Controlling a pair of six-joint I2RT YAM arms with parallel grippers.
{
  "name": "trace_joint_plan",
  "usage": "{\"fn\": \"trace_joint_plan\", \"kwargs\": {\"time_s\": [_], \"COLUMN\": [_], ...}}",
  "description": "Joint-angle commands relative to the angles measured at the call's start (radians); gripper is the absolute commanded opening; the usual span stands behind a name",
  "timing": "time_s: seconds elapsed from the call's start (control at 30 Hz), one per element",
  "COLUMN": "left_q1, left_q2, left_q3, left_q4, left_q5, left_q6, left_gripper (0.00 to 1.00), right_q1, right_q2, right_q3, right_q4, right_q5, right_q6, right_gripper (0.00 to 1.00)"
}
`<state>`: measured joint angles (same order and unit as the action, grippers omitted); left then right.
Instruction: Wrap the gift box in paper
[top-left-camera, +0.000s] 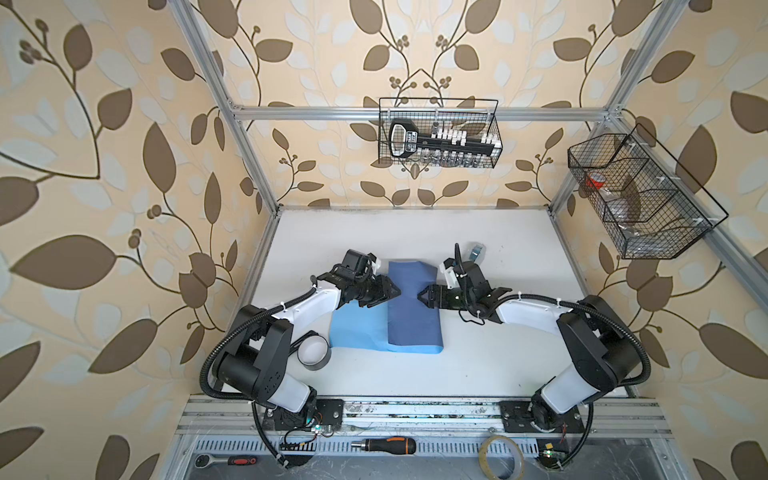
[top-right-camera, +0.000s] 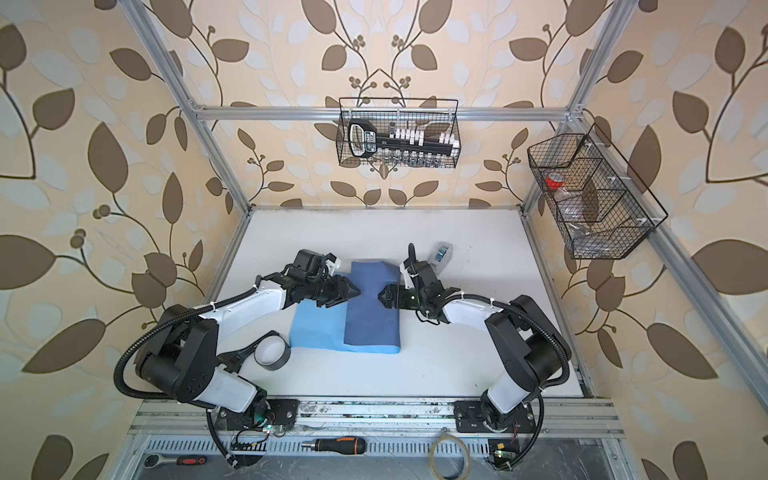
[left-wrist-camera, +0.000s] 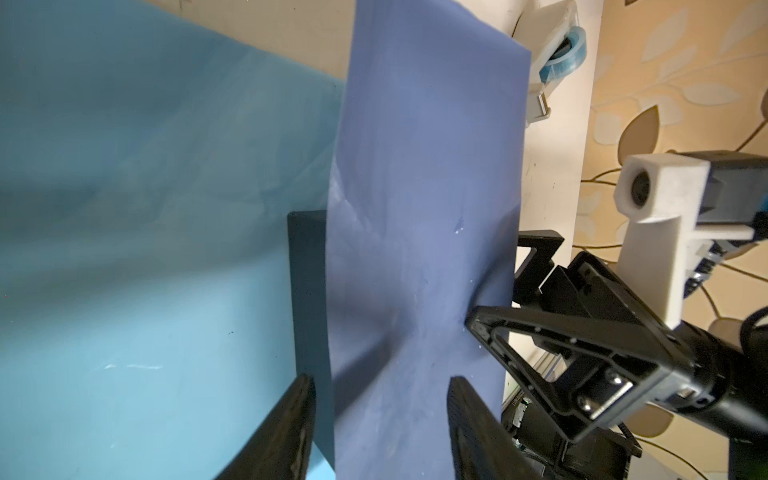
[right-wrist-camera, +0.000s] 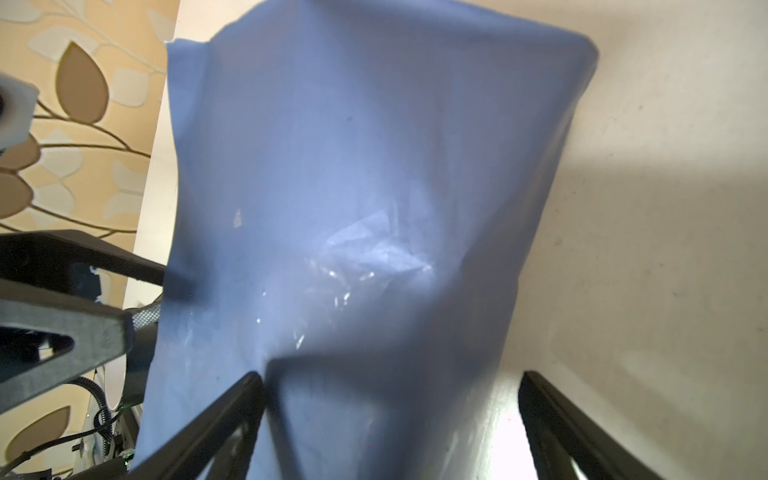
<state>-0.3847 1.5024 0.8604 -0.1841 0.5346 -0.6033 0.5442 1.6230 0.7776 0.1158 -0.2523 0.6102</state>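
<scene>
Dusky-blue paper lies folded over the middle of the white table, its light sky-blue face spreading flat toward the left arm's side. Both top views show only paper at the fold. The left wrist view alone shows the gift box: a dark strip of it stands exposed along the flap's free edge, the rest covered. The left gripper hovers over that edge, fingers parted, nothing clamped between them. The right gripper faces it from the flap's opposite side, jaws wide and empty. In the left wrist view one of its fingertips appears to touch the paper, though the angle is poor. The right wrist view shows creases and shiny patches on the flap that the top views miss.

The fold's near end is square, its far end rumpled. Bare table lies open in front of the paper and to its right. A tape dispenser stands behind the right wrist, apart from the paper. A grey roll of tape lies just beside the paper's near left corner.
</scene>
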Motion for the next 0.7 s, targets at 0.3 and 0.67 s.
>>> {"fn": "trace_joint_plan", "kwargs": {"time_s": [0.3, 0.67], "left_q1": [-0.009, -0.010], "left_q2": [0.086, 0.124], "left_q3": [0.032, 0.026], "left_q4": [-0.019, -0.007], "left_q5": [0.064, 0.082], "left_q6": [0.021, 0.024], "left_gripper": [0.52, 0.40], "right_q1": [-0.003, -0.052], "right_q2": [0.026, -0.049], "right_q3": [-0.007, 0.008], "right_q4": [-0.064, -0.061], "right_q5": [0.001, -0.154], "right_q6": [-0.012, -0.041], "right_gripper": [0.95, 0.94]}}
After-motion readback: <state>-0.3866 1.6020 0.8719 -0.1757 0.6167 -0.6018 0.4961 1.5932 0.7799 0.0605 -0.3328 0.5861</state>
